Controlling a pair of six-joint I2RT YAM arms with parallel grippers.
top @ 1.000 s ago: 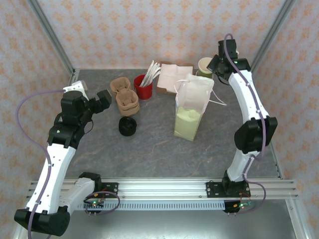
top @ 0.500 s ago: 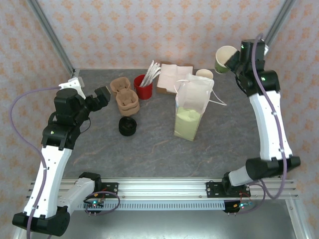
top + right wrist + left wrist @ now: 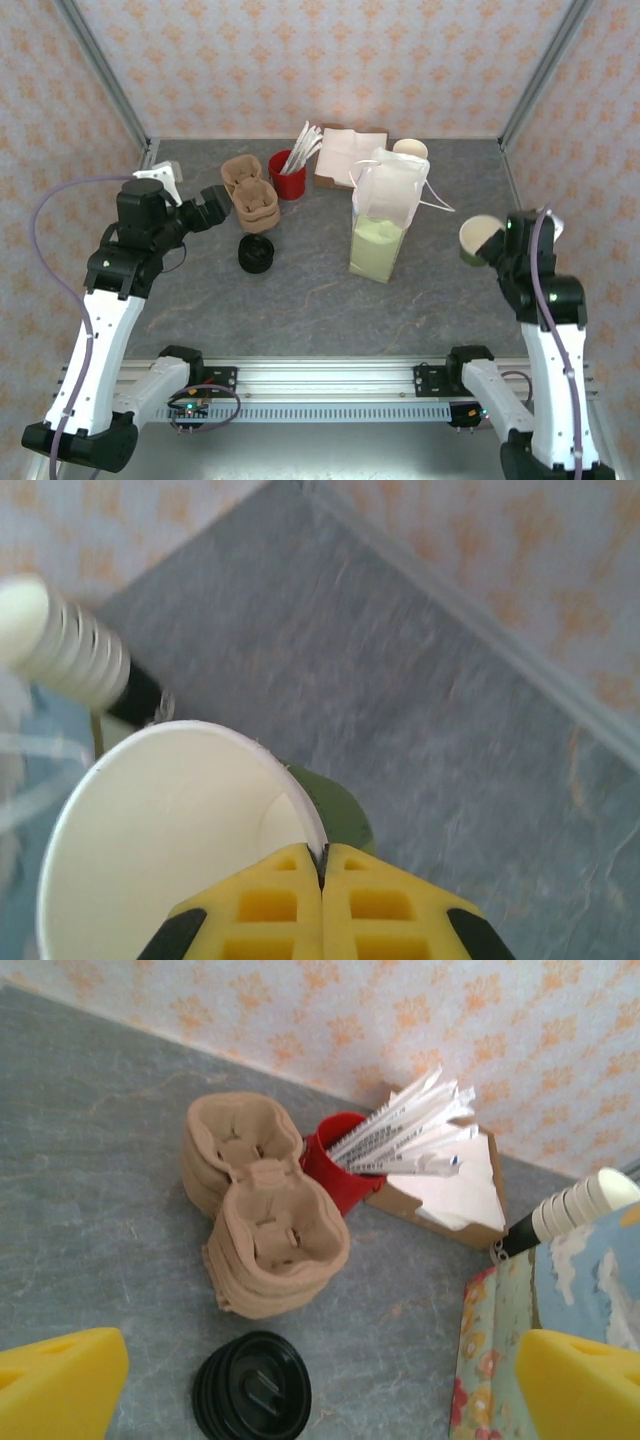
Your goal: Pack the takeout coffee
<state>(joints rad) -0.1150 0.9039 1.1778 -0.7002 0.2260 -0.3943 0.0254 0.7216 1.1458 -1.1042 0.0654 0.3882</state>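
1. The coffee cup [image 3: 480, 238] is held in the air by the right claw [image 3: 497, 247], out at the right side of the surface [image 3: 320, 290].
2. A second ago the cup was at the back, by the stack of cups [image 3: 410, 148]. Then it was lifted high. Now it has been brought down and nearer to the front.
3. The right claw is pinched tight on the cup's rim, with one finger inside and one outside. The cup is upright, so its cream inside can be seen. Nothing is seen in it.
4. The cup is kept well apart from the bag [image 3: 388, 215], to the right of it. The cup is touched by nothing but the claw.
5. The left claw [image 3: 207, 208] is spread as wide as it goes, and nothing is held in it. It is hung near the black lids [image 3: 255, 253] and has hardly been moved.
6. So the cup has been picked, but it is not packed yet. It is thought that a lid is still needed, and that the cup must then be put in the bag.
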